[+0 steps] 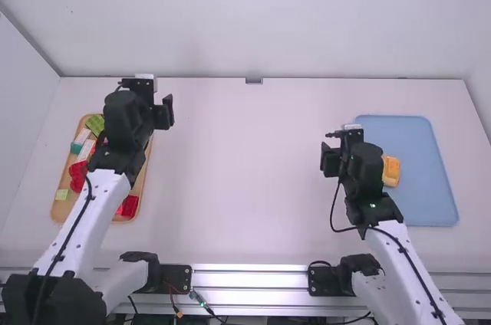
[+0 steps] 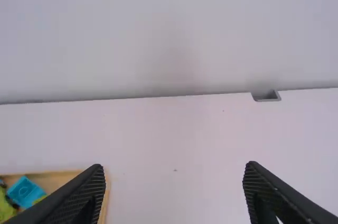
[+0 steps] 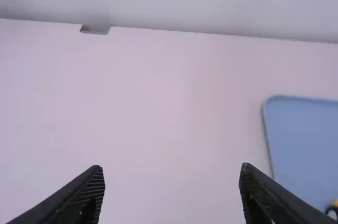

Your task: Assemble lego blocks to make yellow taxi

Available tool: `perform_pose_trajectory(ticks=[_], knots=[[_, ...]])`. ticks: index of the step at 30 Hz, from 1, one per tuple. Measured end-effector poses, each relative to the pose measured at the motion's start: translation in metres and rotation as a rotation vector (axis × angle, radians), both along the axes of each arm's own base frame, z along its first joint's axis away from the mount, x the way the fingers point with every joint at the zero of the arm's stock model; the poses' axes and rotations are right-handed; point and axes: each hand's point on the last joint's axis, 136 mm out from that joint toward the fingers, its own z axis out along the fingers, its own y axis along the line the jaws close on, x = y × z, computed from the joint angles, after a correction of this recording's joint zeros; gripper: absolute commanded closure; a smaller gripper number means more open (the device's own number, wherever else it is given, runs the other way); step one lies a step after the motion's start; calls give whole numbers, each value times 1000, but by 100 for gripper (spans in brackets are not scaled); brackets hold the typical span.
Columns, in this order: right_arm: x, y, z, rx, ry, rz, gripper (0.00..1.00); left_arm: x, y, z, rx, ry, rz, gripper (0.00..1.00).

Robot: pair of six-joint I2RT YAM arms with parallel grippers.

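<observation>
My left gripper (image 1: 144, 93) is over the right side of a wooden tray (image 1: 135, 211) of loose blocks, green, white, teal and red (image 1: 78, 175). In the left wrist view that gripper (image 2: 174, 169) stands open and empty beside a teal block (image 2: 24, 191). Just left of a blue tray (image 1: 426, 198) is my right gripper (image 1: 344, 146). Its fingers are apart with nothing between them in the right wrist view, where the gripper (image 3: 171, 169) shows again. A yellow toy car (image 1: 391, 171) lies in the blue tray, partly hidden by the right arm; a dark round part shows beside it (image 3: 335, 203).
The white table (image 1: 245, 172) spreads between both arms. At its far edge is a small grey bracket (image 1: 254, 80), in front of the white back wall. Metal rails and cables (image 1: 205, 302) run along the near edge.
</observation>
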Motion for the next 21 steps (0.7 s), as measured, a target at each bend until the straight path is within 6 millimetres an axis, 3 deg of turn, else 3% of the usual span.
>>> perform_pose_trajectory(ticks=[7, 18, 21], knots=[[-26, -35, -25, 13, -3, -104, 55, -32, 0, -19, -1, 4, 0, 50], [-62, -35, -76, 19, -6, -101, 78, -82, 0, -57, -7, -4, 3, 75], [-71, -35, -95, 21, -4, -101, 86, -98, 0, -76, -7, -3, 3, 84]])
